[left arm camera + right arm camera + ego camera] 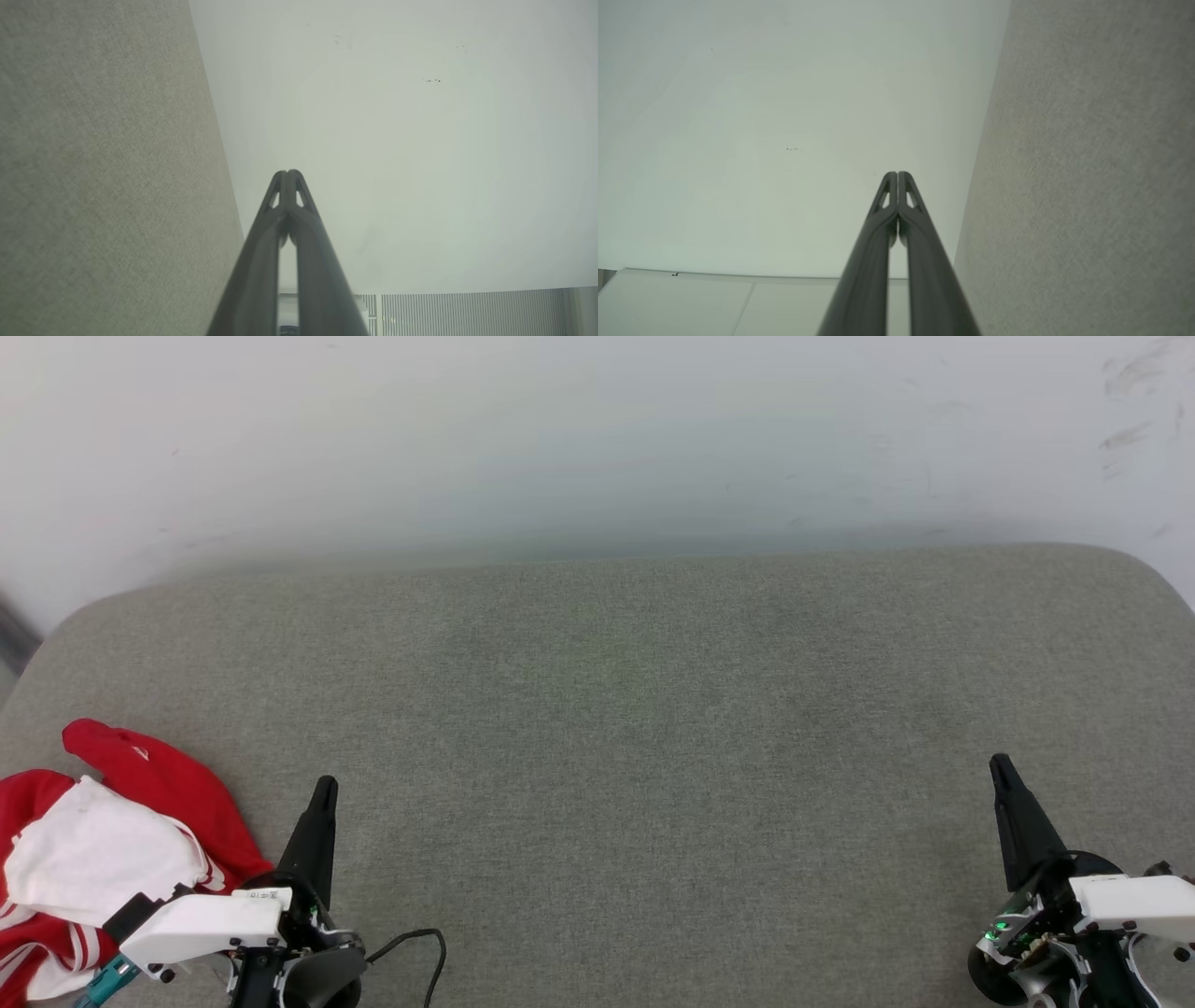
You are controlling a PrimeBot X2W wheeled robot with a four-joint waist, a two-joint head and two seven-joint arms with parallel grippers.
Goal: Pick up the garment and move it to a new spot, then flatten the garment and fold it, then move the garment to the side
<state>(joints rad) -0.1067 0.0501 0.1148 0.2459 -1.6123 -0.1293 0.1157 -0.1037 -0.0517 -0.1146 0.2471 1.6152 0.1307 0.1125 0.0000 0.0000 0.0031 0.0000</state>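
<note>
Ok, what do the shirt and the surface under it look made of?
The shirt: soft cloth, probably knit, matte red and white; it lies limp and crumpled. The surface: grey-green woven fabric, matte and flecked; rounded corners suggest padding beneath.

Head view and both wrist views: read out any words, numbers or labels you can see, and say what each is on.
No text can be read.
Small sticker on the white housing behind the left gripper: dark marks, too small to read.
The garment: crumpled red and white cloth with stripes, no legible print.
</note>
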